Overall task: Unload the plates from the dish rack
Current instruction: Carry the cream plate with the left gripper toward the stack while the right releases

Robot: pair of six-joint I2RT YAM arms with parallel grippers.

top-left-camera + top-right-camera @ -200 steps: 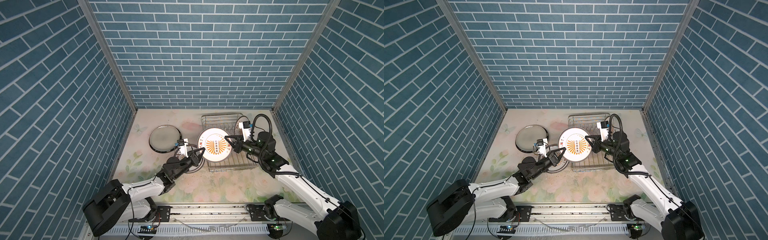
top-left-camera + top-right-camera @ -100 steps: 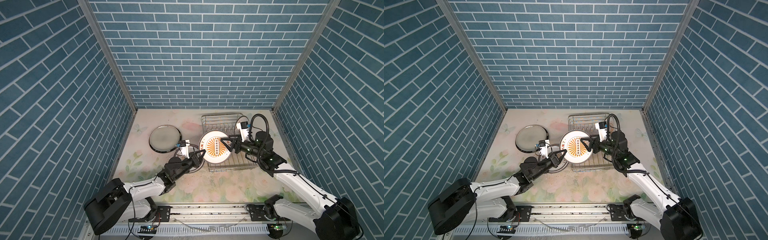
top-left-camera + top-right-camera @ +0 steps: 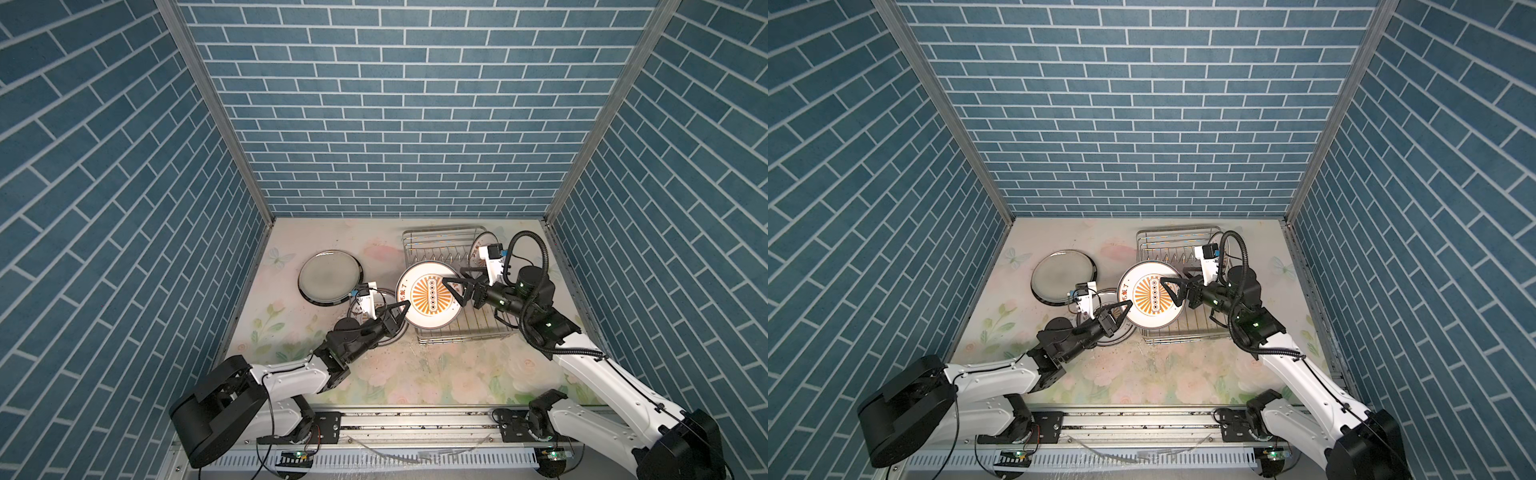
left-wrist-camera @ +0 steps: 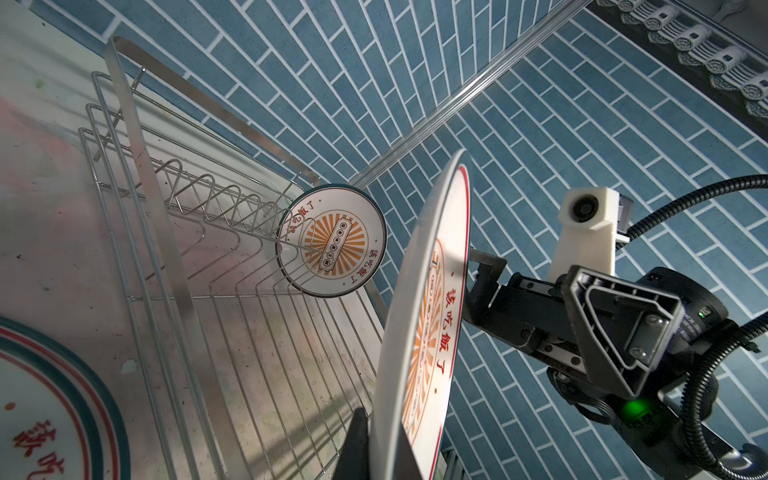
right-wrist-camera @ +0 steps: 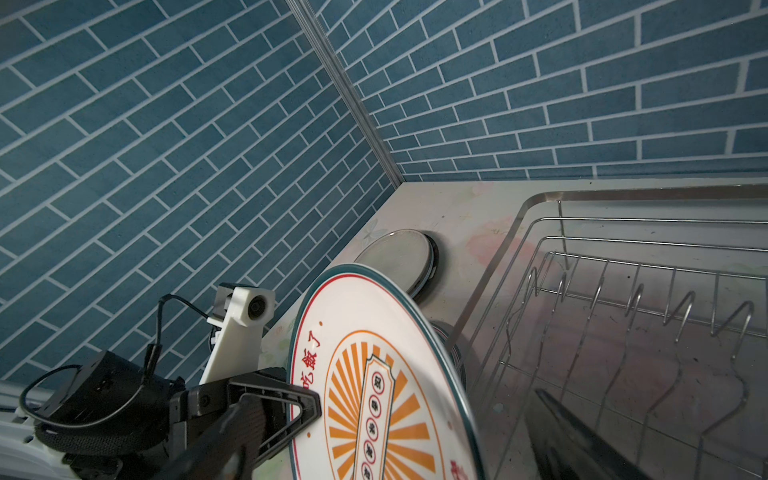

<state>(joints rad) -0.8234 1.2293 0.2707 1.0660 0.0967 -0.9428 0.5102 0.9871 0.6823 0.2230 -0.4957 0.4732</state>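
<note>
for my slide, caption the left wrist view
Left pincer grips a sunburst plate, right pincer open beside it, second plate in the rack

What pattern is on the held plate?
The plate has an orange sunburst on white; clearest in the right wrist view.

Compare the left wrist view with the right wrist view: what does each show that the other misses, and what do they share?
Only the left wrist view shows a second sunburst plate standing upright at the far end of the dish rack. Only the right wrist view shows the grey dark-rimmed plate lying flat on the table. Both show the rack and the held sunburst plate, gripped at its rim by the left pincer.
</note>
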